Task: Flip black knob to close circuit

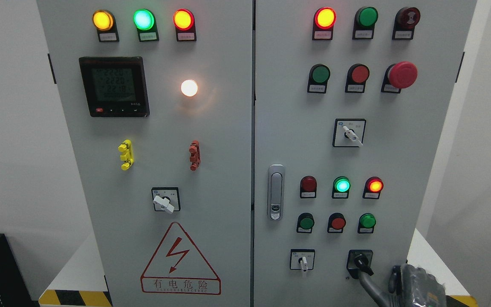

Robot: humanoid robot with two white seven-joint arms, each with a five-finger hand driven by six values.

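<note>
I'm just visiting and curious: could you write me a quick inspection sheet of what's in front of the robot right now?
Surface: grey two-door cabinet, doors shut, many lamps lit.
Job's things: black knob at lower right of the right door, its handle pointing down-right.
Clutter: nothing seen.
Hands: right hand at bottom right, a finger at the black knob's handle; a firm grasp cannot be told. Left hand not in view.
Cables: what looks like a thin light one on the black box at far lower left.
Surroundings: white walls; hazard-striped floor edge at lower left.

Cabinet doors point(228, 170) look like matt painted sheet metal. The black knob point(361, 261) just left of the robot hand point(416, 283) is glossy plastic; the hand's a dull grey, plastic-looking shell. Door latch point(275, 192) up-left is shiny chrome-like metal.
</note>
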